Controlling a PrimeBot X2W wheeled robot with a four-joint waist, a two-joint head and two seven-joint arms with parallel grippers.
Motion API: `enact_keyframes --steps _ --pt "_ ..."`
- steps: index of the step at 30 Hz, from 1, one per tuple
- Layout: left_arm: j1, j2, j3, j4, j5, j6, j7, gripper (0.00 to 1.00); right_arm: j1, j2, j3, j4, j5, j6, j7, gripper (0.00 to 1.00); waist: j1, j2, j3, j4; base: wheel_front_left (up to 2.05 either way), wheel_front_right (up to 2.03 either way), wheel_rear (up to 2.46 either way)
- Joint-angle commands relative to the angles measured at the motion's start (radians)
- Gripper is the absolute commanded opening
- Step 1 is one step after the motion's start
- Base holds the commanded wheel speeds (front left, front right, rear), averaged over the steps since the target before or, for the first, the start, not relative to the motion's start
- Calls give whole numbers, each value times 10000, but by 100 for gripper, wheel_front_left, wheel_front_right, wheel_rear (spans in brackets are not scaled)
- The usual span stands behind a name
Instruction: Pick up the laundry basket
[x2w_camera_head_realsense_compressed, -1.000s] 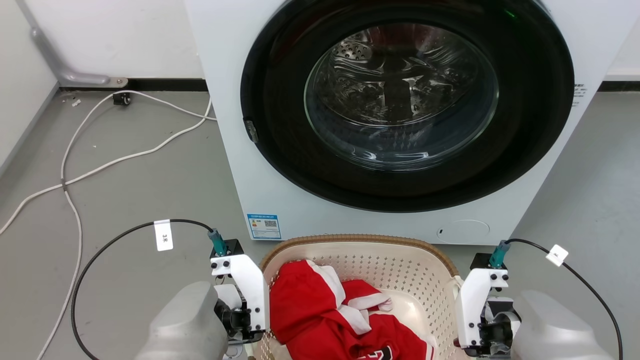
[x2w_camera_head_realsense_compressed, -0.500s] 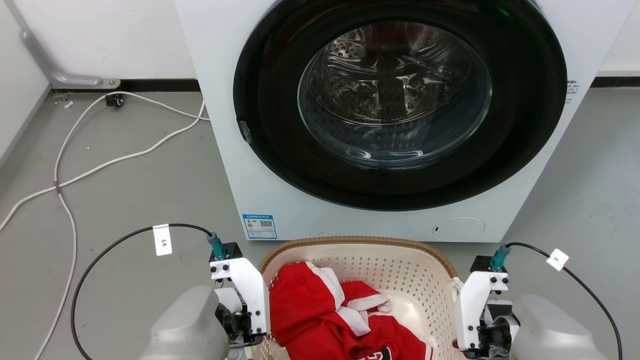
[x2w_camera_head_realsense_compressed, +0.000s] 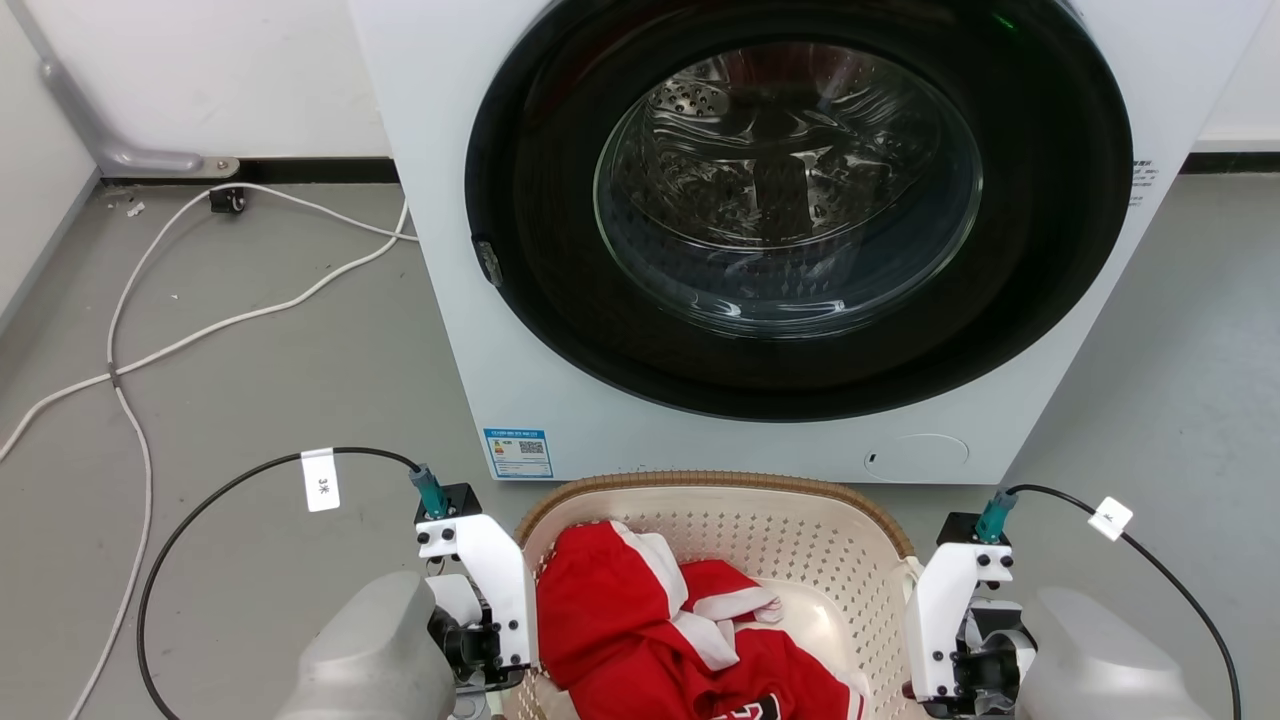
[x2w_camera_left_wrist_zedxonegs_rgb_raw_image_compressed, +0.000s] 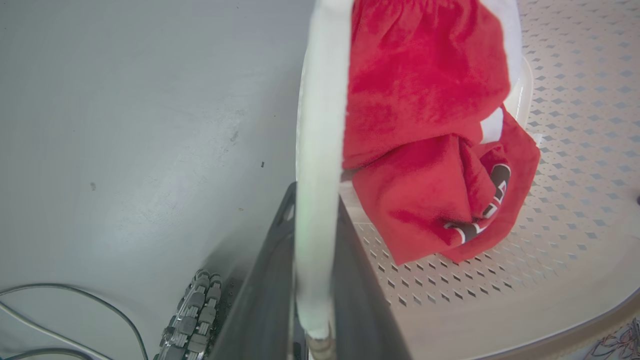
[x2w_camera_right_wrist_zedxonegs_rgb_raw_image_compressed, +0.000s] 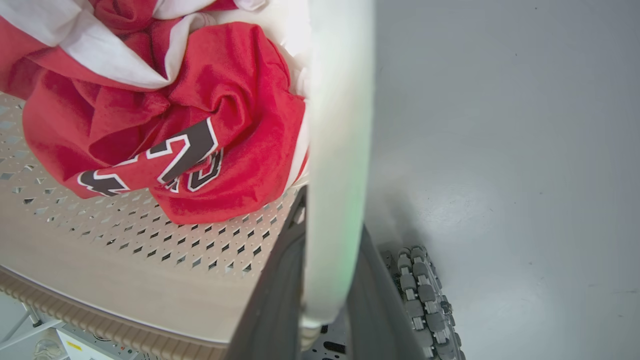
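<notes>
Over the last second the washing machine (x2w_camera_head_realsense_compressed: 450, 300) and the white cable (x2w_camera_head_realsense_compressed: 230, 320) on the floor (x2w_camera_head_realsense_compressed: 280, 400) slide a little toward the left of the head view, while the laundry basket (x2w_camera_head_realsense_compressed: 720, 482) and both arms keep their places in it; the camera has turned, and the basket has gone with the robot rather than staying with the floor; in the last half second almost nothing shifts. I read that as the basket already borne by the arms, with the grasp done and the lift begun or about to begin; whether its base is clear of the floor I cannot tell, since its underside is hidden.

The left gripper (x2w_camera_left_wrist_zedxonegs_rgb_raw_image_compressed: 316, 197) has its two dark fingers closed on the basket's left handle (x2w_camera_left_wrist_zedxonegs_rgb_raw_image_compressed: 320, 100), one finger on each side of the white bar; the right gripper (x2w_camera_right_wrist_zedxonegs_rgb_raw_image_compressed: 332, 212) is clamped the same way on the right handle (x2w_camera_right_wrist_zedxonegs_rgb_raw_image_compressed: 340, 100). The basket is over the floor just before the foot of the washing machine's front, well apart from the floor's edge along the left wall; a red garment (x2w_camera_head_realsense_compressed: 620, 610) lies heaped inside. With both holds steady, a level, even rise of both arms seems to be what is left.
</notes>
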Motion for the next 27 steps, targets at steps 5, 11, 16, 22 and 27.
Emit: enact_keyframes --steps 5,11,16,22,27 --pt "-7 0 -11 -73 -109 -10 -29 0 166 108 -142 -34 -162 31 124 0 0 -1 1 -14 0 0 0" --pt "26 23 -36 -73 -139 6 -15 0 154 123 -303 -34 -355 31 181 0 0 -1 5 -11 0 0 0" --pt "55 20 -59 -73 -186 9 -61 0 194 142 -432 -34 -500 31 256 0 0 -1 3 1 0 0 0" --pt "80 33 -87 -73 -206 -1 -139 0 232 166 -583 -33 -647 33 303 0 0 -1 -3 9 0 0 0" --pt "67 42 -118 -73 -205 -19 -221 0 263 178 -726 -33 -770 31 371 0 0 -1 -4 9 0 0 0"
